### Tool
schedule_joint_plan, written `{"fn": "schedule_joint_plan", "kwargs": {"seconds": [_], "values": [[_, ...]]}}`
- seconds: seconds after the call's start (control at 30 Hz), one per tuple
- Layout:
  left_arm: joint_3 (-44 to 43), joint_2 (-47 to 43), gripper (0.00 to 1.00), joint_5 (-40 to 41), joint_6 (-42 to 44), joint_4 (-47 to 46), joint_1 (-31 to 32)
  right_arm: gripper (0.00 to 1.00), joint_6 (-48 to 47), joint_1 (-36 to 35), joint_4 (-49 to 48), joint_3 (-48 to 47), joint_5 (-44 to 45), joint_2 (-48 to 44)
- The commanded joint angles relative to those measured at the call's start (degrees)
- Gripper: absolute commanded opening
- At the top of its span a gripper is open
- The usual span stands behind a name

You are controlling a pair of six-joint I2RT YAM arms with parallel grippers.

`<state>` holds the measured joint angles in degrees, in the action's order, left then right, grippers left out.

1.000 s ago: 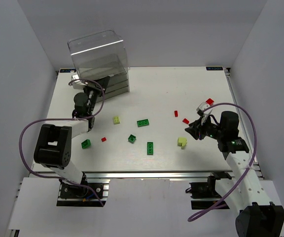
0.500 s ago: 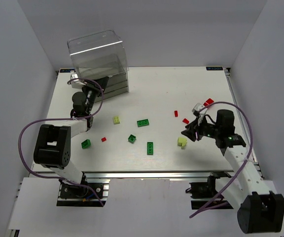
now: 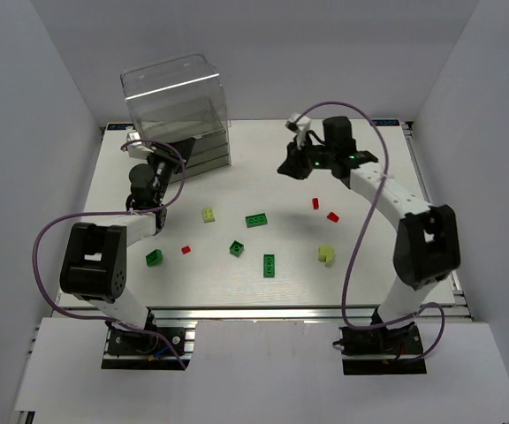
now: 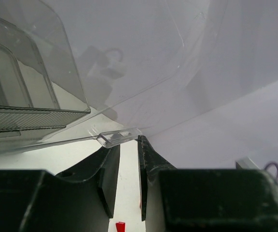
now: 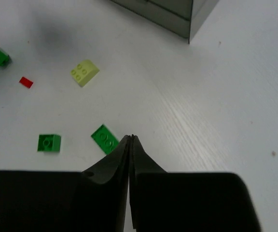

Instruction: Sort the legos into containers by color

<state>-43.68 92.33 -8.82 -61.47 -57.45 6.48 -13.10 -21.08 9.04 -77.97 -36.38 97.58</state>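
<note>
The clear cabinet (image 3: pixel 175 97) stands at the far left; its stacked drawers (image 3: pixel 203 148) sit at its base. My left gripper (image 3: pixel 164 157) is at the cabinet's front. In the left wrist view its jaws stand a little apart and empty, with a clear drawer tab (image 4: pixel 119 137) across the fingertips (image 4: pixel 111 154). My right gripper (image 3: pixel 284 170) hovers over the far middle of the table. It is shut and empty (image 5: pixel 131 138). Loose bricks lie on the table: dark green (image 3: pixel 256 220), (image 3: pixel 236 248), (image 3: pixel 269 265), yellow-green (image 3: pixel 208 214), (image 3: pixel 327 254) and red (image 3: pixel 315 203), (image 3: pixel 332 216), (image 3: pixel 186 250).
Another dark green brick (image 3: pixel 154 257) lies by the left arm's base. The right wrist view shows a green plate (image 5: pixel 105 139), a green brick (image 5: pixel 49 142), a yellow-green brick (image 5: pixel 85 73) and the cabinet's corner (image 5: pixel 177 17). Grey walls close in the white table (image 3: pixel 272 150).
My right arm has swung from the right side near the yellow-green brick to the far middle of the table. My left gripper has shifted only slightly at the cabinet.
</note>
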Motion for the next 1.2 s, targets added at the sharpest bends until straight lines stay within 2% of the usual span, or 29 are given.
{"fn": "schedule_joint_plan", "kwargs": {"seconds": [0.0, 0.17, 0.23, 0.37, 0.47, 0.6, 0.73, 1.17], "values": [[-2.20, -4.79, 0.33, -0.23, 0.74, -2.05, -1.11, 0.00, 3.78, -3.09, -3.40, -10.31, 2.37, 6.20], [-2.20, -6.29, 0.32, -0.15, 0.92, -1.00, -1.12, 0.00, 7.12, -6.24, -8.06, -20.98, -1.15, 17.37], [-2.20, -6.55, 0.32, -0.15, 0.65, -0.91, -1.12, 0.00, 9.92, -6.95, -14.18, -22.74, 0.25, 19.83], [-2.55, -6.55, 0.32, 0.12, 0.65, -0.47, -1.12, 0.00, 12.66, -9.41, -22.29, -23.18, 13.07, 21.77], [-2.99, -6.38, 0.33, -0.06, 0.65, -0.21, -1.12, 0.00, 15.73, -11.35, -28.53, -22.31, 16.77, 21.86], [-3.51, -5.68, 0.32, -0.23, 0.74, 0.06, -1.12, 0.00, 14.52, -13.72, -40.31, -18.18, 20.81, 20.37], [-3.78, -5.50, 0.32, -0.32, 0.74, 0.23, -1.12, 0.00, 13.37, -15.91, -40.59, -22.30, 23.98, 23.09], [-4.31, -5.76, 0.34, -0.59, 0.83, 1.99, -1.12, 0.00, 10.64, -17.41, -45.95, -25.73, 31.36, 25.73]]}}
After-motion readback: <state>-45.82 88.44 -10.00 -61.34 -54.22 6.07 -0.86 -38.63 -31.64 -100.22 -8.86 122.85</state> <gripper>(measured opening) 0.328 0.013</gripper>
